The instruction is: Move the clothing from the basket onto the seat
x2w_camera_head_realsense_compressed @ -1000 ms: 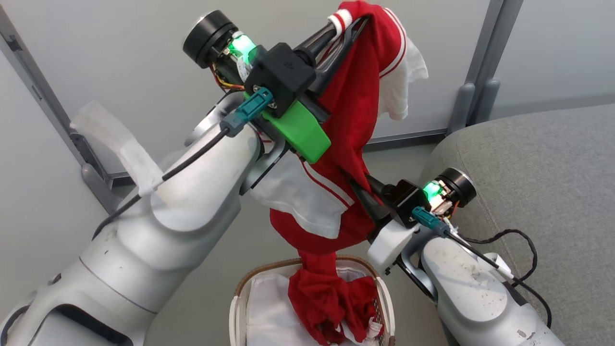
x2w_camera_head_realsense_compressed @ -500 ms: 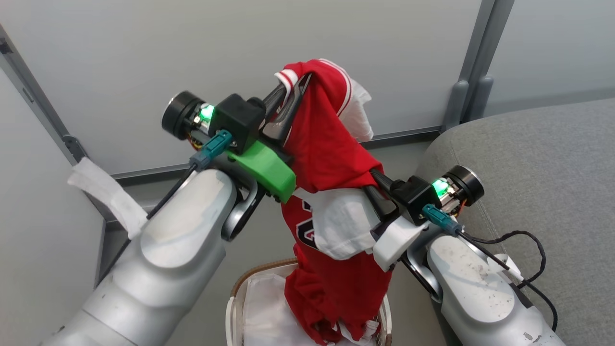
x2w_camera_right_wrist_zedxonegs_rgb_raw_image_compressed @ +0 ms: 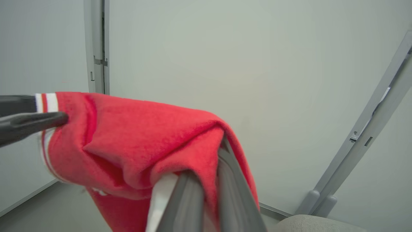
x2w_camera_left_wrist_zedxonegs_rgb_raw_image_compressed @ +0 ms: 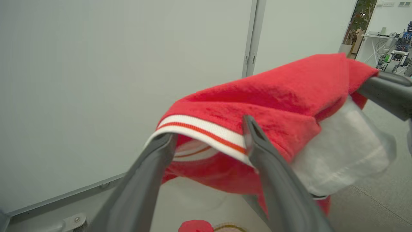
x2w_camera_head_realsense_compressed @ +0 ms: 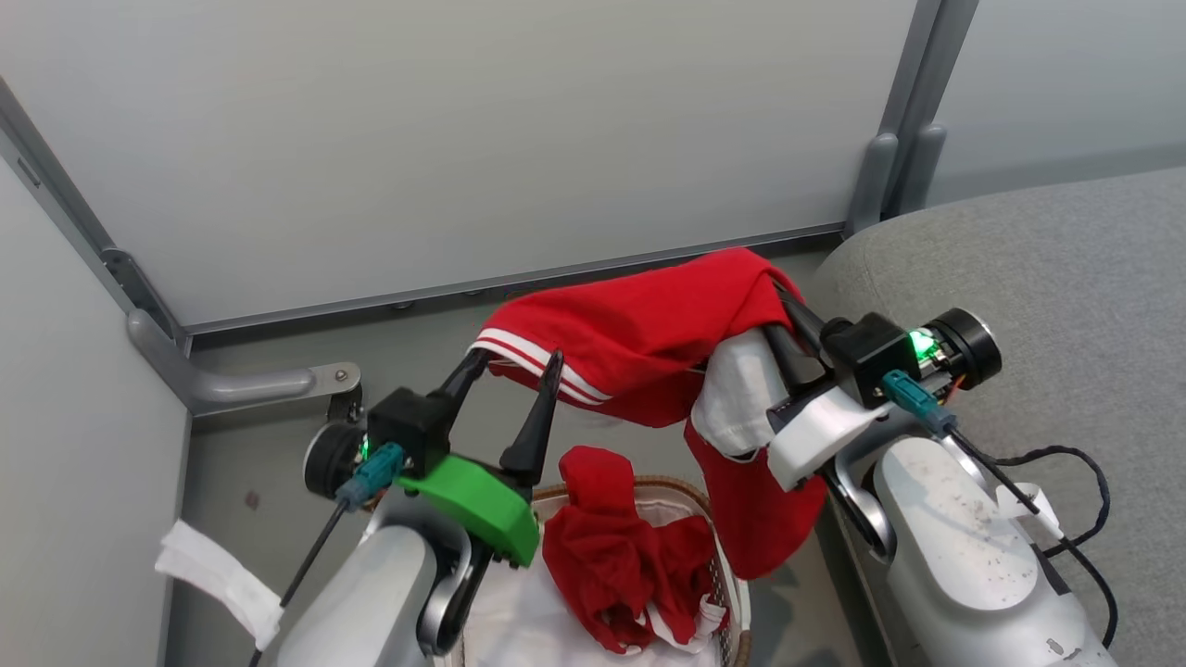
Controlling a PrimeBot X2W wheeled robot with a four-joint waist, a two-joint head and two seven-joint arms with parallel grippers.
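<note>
Looking down from the head: raised red garment (x2w_camera_head_realsense_compressed: 639,333), soft fabric with a white-striped hem and a white inner part, hangs stretched between both grippers, above the floor. Right gripper (x2w_camera_head_realsense_compressed: 778,301) has its fingers pressed together, pinching the garment's far end; a red-and-white fold droops from there beside the basket. Left gripper (x2w_camera_head_realsense_compressed: 519,359) has its fingers spread wide, with the striped hem lying at the tips, no pinch. Crumpled red garment (x2w_camera_head_realsense_compressed: 611,547), same bright fabric, lies inside the oval white perforated plastic basket (x2w_camera_head_realsense_compressed: 662,483) with a brown woven rim, on the white cloth liner (x2w_camera_head_realsense_compressed: 528,621). Large light grey woven-fabric sofa (x2w_camera_head_realsense_compressed: 1019,269) stands at the right; the raised garment hangs left of its rounded edge. Pale grey wall panels (x2w_camera_head_realsense_compressed: 463,139) stand behind.

Left wrist: own dark fingers (x2w_camera_left_wrist_zedxonegs_rgb_raw_image_compressed: 273,187) stand well apart. Striped hem spans the gap, resting on one tip and passing behind the other. One finger of the right gripper enters at the right edge, buried in red cloth.

Right wrist: own two fingers are closed on the red fabric, which drapes over their tips; white inner part shows beside them. Sofa corner sits at bottom right.
</note>
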